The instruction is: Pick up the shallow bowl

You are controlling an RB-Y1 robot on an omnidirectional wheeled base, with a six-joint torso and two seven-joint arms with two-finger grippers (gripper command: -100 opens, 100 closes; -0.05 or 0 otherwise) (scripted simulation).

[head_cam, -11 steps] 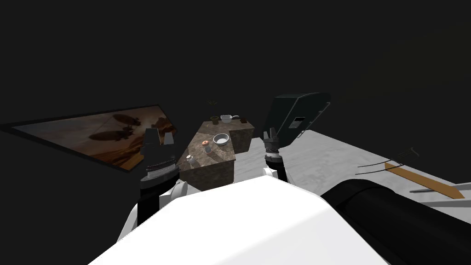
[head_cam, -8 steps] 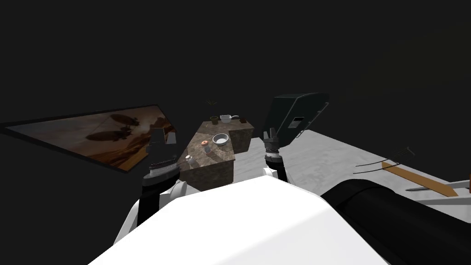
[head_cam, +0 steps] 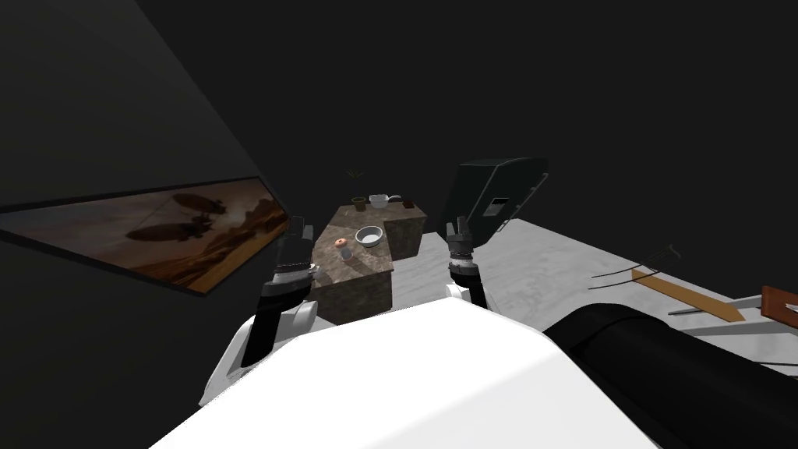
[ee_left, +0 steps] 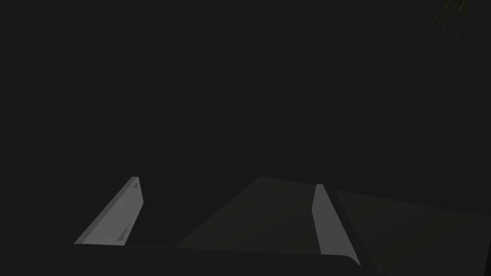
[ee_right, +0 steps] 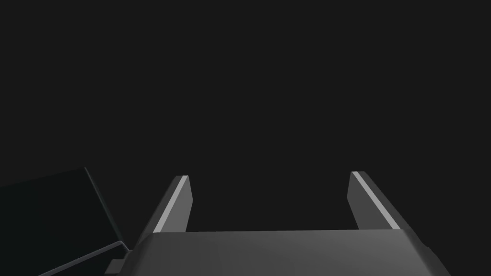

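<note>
White shallow bowl [head_cam: 369,235], small, dim, on countertop [head_cam: 368,258].

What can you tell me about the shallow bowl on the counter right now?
The shallow bowl is small, round and plain white, with a low wall and a grey-shaded hollow that looks empty; its material is too small to tell. It sits upright on its base on the mottled brown countertop, close to its right edge. A small orange round thing lies beside it toward my left arm, apart from it. Nothing grips it: the left gripper hangs open by the counter's left edge, well clear of the bowl.
</note>
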